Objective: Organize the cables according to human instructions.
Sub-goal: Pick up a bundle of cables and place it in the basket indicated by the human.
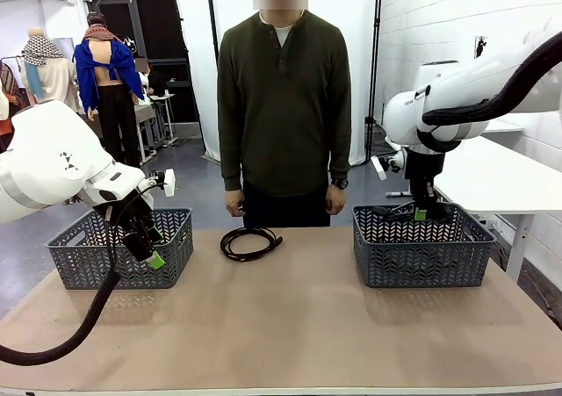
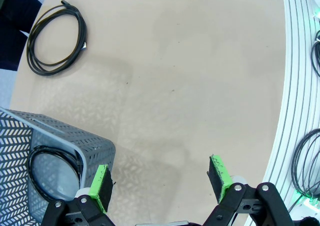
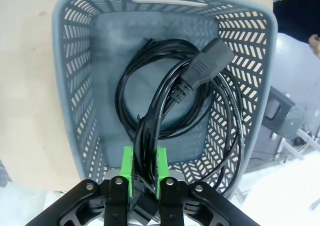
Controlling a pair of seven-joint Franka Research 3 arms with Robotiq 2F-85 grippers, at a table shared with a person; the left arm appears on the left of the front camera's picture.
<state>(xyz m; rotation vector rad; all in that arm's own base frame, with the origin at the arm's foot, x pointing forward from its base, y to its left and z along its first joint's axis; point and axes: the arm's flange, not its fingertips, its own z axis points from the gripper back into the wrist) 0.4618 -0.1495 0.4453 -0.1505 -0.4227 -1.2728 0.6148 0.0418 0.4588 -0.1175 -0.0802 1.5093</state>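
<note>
R jaws pinch cable coil (image 3: 146, 131) in basket (image 3: 70, 85); L jaws wide, empty. Prob. floppy, light: grip bunched strands.

The table (image 1: 290, 326) holds a left basket (image 1: 79, 269), coiled cable (image 1: 250, 242) and right basket (image 1: 421, 260).

Coiled cable (image 1: 250, 242) lying mid-frame on the desk (image 1: 290, 326), left pincer (image 1: 155, 260) hovering by left basket (image 1: 88, 255), right pincer (image 1: 421, 212) hanging inside right basket (image 1: 421, 255).

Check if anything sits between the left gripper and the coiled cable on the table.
Nothing visible: bare table lies between the open left gripper and the cable. The left basket stands just beside that line, its corner close.
</note>
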